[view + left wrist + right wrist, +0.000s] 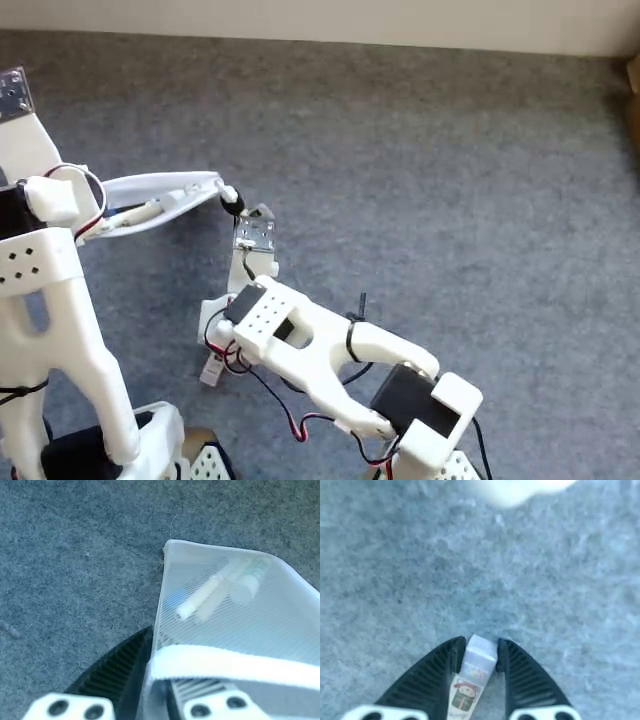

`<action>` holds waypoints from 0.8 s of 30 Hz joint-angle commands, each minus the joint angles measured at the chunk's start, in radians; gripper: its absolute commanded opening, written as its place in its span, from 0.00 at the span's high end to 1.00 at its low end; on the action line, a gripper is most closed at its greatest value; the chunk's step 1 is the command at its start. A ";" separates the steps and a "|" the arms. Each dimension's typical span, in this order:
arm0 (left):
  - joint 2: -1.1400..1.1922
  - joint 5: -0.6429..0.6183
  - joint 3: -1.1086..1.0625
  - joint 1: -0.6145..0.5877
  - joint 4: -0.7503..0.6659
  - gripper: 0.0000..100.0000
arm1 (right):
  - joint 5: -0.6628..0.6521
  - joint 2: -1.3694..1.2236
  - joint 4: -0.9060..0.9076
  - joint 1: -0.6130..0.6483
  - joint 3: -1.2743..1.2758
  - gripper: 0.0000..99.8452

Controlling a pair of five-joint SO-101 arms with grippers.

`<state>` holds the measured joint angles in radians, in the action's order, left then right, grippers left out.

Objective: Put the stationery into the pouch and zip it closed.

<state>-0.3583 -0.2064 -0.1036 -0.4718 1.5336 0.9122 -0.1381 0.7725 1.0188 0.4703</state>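
1. Bare grey carpet (450, 150) spread ahead of both grippers and out to either side.
2. Nothing lay on the carpet just ahead of the right gripper (479, 646).
3. The left gripper (155, 680) was clenched on the edge of the mesh pouch (240, 630). Pens (207, 597) lay inside it beyond the fingertips. The right gripper clamped a small block (472, 677) with a printed sleeve between its fingers.

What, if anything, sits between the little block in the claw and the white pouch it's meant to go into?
Nothing visible does. The right claw holds the small block over bare grey carpet. The mesh pouch is held in the left claw, with only carpet showing between them.
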 commanded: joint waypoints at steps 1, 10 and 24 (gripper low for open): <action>0.007 -0.012 -0.007 -0.013 -0.021 0.99 | -0.077 0.021 0.067 -0.053 -0.079 0.95; 0.007 -0.012 -0.007 -0.013 -0.021 0.99 | -0.384 0.124 0.200 -0.159 -0.111 0.95; 0.007 -0.012 -0.007 -0.013 -0.021 0.99 | -0.856 0.127 0.200 -0.341 -0.108 0.95</action>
<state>-0.3583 -0.2064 -0.1036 -0.4718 1.5336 0.1204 -0.0783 0.9659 0.7135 0.4150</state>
